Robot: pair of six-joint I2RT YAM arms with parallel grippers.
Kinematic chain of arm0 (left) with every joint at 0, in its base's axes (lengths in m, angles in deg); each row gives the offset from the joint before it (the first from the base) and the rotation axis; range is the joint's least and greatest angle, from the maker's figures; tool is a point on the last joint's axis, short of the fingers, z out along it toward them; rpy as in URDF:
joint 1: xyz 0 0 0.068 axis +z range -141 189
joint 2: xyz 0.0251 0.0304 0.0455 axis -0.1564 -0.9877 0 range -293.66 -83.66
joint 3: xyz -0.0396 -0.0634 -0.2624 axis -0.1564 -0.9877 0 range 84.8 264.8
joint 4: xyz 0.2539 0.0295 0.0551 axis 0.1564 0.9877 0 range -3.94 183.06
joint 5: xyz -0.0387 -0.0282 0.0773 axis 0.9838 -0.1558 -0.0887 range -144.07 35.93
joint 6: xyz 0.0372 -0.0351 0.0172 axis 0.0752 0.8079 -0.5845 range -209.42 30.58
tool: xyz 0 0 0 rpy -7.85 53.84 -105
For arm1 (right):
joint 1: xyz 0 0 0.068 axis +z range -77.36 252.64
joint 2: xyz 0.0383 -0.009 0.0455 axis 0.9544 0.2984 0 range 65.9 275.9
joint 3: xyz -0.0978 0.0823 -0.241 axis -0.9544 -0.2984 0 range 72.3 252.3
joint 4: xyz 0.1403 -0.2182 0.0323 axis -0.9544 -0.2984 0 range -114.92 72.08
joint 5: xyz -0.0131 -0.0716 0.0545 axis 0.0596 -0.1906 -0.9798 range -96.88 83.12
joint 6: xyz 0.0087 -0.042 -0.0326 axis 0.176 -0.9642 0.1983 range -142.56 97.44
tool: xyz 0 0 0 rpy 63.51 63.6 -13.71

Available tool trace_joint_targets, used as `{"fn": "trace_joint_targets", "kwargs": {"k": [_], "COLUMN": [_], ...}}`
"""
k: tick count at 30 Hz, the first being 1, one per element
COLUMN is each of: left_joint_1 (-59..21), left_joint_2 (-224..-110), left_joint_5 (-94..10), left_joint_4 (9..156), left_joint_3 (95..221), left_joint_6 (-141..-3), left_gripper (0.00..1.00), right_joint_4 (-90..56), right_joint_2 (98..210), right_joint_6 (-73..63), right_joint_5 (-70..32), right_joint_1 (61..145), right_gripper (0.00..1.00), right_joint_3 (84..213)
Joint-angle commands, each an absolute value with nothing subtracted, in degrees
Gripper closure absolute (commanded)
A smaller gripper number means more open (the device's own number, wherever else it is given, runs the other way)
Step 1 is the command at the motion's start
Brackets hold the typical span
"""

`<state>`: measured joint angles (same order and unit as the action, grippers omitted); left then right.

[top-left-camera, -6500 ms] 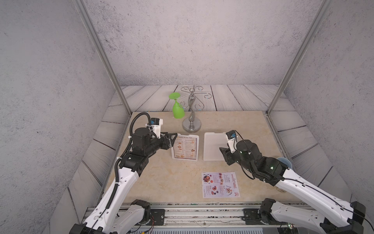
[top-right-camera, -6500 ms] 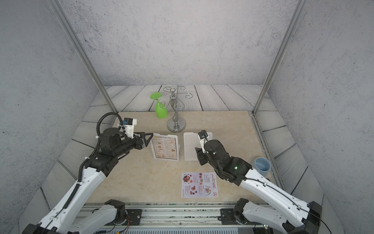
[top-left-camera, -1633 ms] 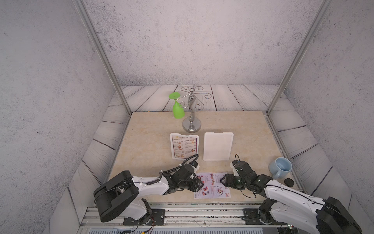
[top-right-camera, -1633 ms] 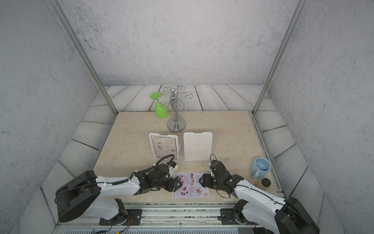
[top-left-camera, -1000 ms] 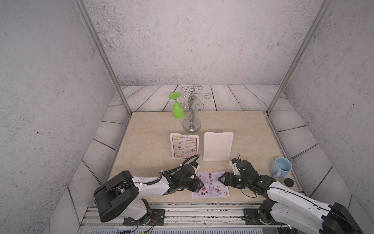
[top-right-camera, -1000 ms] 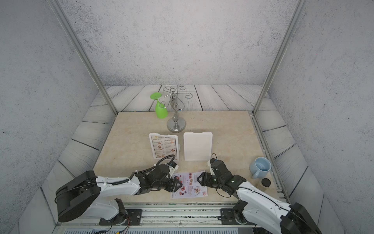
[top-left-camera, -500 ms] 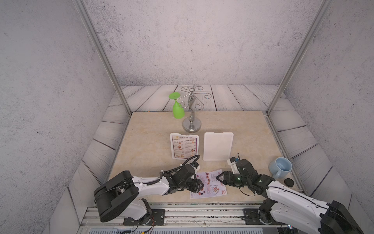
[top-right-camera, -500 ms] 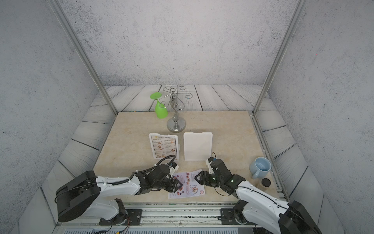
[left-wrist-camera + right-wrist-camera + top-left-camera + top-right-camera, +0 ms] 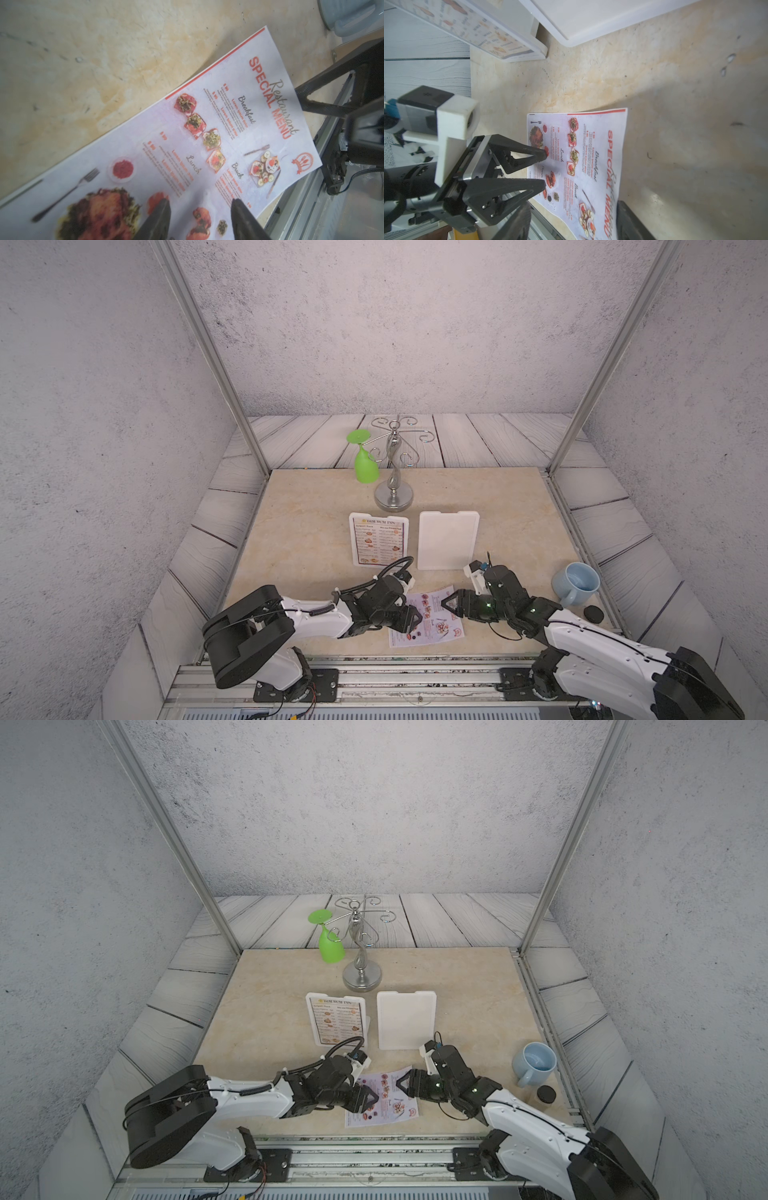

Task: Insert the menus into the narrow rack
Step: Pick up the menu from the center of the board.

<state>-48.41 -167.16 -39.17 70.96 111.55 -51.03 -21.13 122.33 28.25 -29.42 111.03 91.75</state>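
Lab robot test cell: plain grey backdrop panels (image 9: pixel 395 323) on alu posts (image 9: pixel 210 352), printed wood-plank sheets (image 9: pixel 478 439) round a marble-look tabletop (image 9: pixel 311 510), robot arms (image 9: pixel 582 639) bolted to front metal rail (image 9: pixel 415 672)

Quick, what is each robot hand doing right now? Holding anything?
Left gripper: jaws open, tips down at the lilac menu, nothing clamped.
Right gripper: jaws open at that menu's raised edge, nothing clamped.
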Motion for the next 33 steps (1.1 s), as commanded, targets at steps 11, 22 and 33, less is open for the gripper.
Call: {"fn": "trace_joint_targets", "kwargs": {"k": [11, 22, 33], "left_joint_1": [-49.1, -49.1, -49.2], "left_joint_2": [-170.5, -171.5, -170.3], "left_joint_5": [-38.9, -38.8, -38.7], "left_joint_4": [69.0, 67.2, 67.5], "left_joint_3": [110.9, 110.0, 110.1], "left_joint_6": [-50.2, -49.9, -50.6], "left_gripper": [0.5, 0.5, 0.5], "right_joint_4": [-17.6, -18.9, -23.4], "right_joint_2": [125.6, 126.3, 123.9], "right_joint_6": [28.4, 27.3, 25.3], "right_joint_5": [-31.4, -30.5, -27.6], "right_joint_1": [111.0, 111.0, 111.0], "right_gripper": [0.43, 0.62, 0.83], "right_joint_3": [91.2, 91.5, 92.2]}}
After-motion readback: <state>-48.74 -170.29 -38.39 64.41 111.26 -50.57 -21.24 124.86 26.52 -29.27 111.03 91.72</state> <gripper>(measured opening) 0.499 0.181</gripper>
